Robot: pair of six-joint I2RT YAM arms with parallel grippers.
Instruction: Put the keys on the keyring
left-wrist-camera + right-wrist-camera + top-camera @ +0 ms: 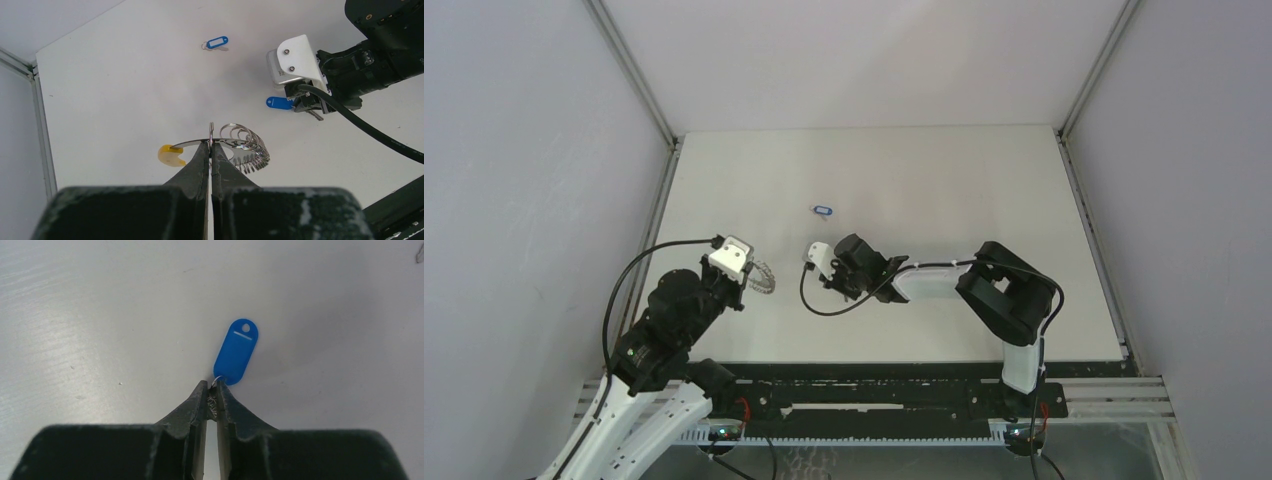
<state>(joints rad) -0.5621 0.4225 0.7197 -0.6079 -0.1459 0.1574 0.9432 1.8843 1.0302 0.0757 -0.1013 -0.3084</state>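
Key tag (217, 42), white label window (215, 43), possibly blank

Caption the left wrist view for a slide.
The left pincer clamps the keyring; the right pincer pinches one blue-tagged key, second key beyond.

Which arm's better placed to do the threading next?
Right. The right gripper pinches a tagged key, near the keyring clamped in the left gripper.

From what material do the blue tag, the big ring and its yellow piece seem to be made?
Blue tag: likely plastic; smooth, even colour, soft sheen. Keyring: metal; silvery wire coils with bright glints. Yellow piece: perhaps plastic or rubber; opaque, dull; hard to tell.
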